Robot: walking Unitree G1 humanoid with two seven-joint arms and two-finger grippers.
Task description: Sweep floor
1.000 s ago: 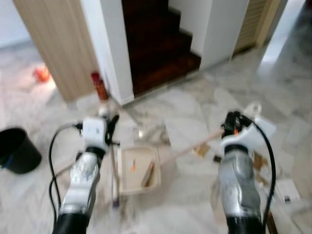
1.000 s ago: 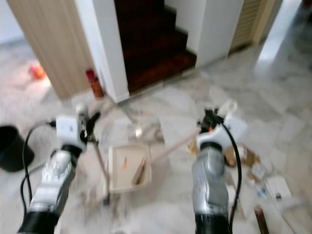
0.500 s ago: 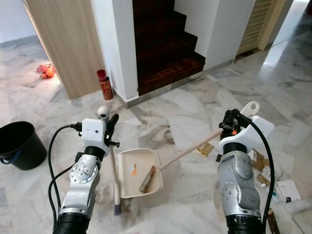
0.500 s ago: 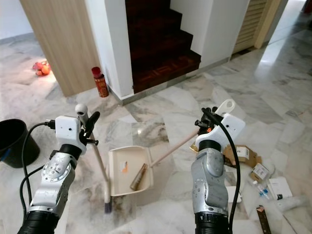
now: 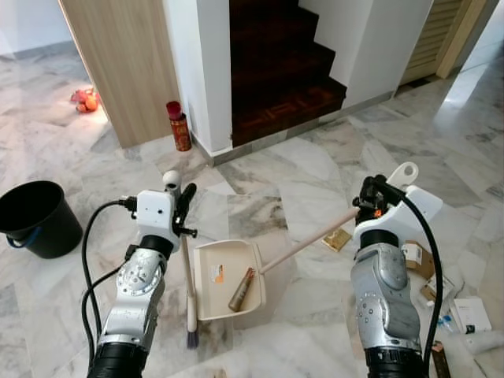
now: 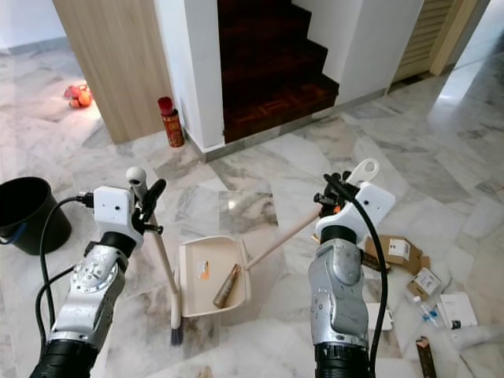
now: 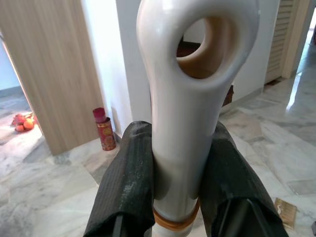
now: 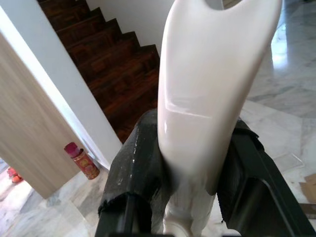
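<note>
My left gripper (image 5: 180, 208) is shut on the top of a short broom (image 5: 188, 277), which is held upright with its bristles just above the marble floor. In the left wrist view the black fingers (image 7: 127, 183) clamp the broom's white looped handle end (image 7: 191, 94). My right gripper (image 5: 370, 203) is shut on the long wooden handle (image 5: 307, 243) of a cream dustpan (image 5: 206, 294), which hangs just above the floor between the arms, just right of the broom. The pan holds a brown stick-like piece (image 5: 242, 289) and an orange scrap (image 5: 218, 273). The right wrist view shows the fingers (image 8: 137, 170) pinching the handle's white end (image 8: 212, 89).
A black bucket (image 5: 35, 217) stands on the floor at the left. A red can (image 5: 179, 126) stands by the white wall beside dark wooden stairs (image 5: 283, 71). Cardboard pieces and packets (image 5: 415, 257) litter the floor at the right, with a brown square (image 5: 340, 239) near the dustpan handle.
The picture has sharpened from blur and shifted slightly as the camera moved. Both grippers keep the same hold on broom and dustpan handle.
</note>
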